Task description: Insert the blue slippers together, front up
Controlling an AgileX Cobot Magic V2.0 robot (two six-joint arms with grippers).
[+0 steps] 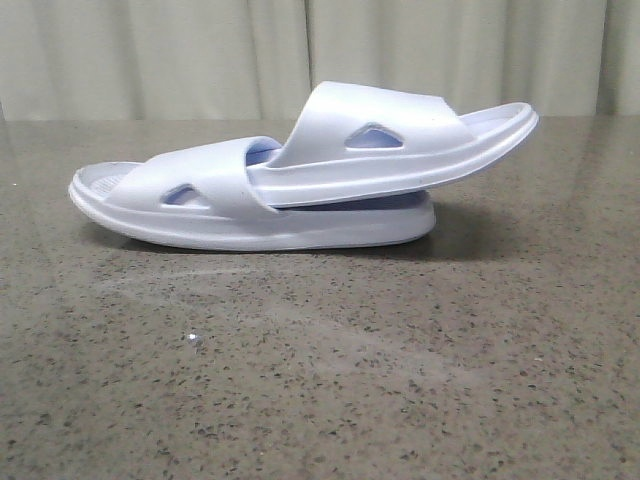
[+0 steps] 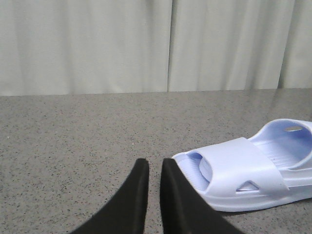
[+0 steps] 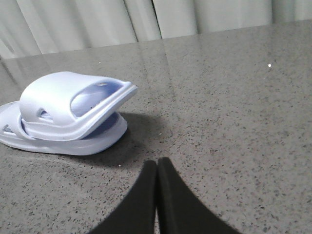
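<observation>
The two pale blue slippers lie nested on the table. The lower slipper [image 1: 200,215] rests flat. The upper slipper [image 1: 400,150] has its heel pushed under the lower one's strap, and its toe sticks up to the right. Neither gripper shows in the front view. My left gripper [image 2: 155,165] is empty, its fingers a narrow gap apart, close to the toe end of the lower slipper [image 2: 243,175]. My right gripper [image 3: 157,165] is shut and empty, a short way from the raised toe of the upper slipper [image 3: 53,95] and from the lower slipper [image 3: 73,144].
The speckled grey stone table [image 1: 320,380] stretches in front of and around the slippers. A pale curtain [image 1: 150,50] hangs behind its far edge.
</observation>
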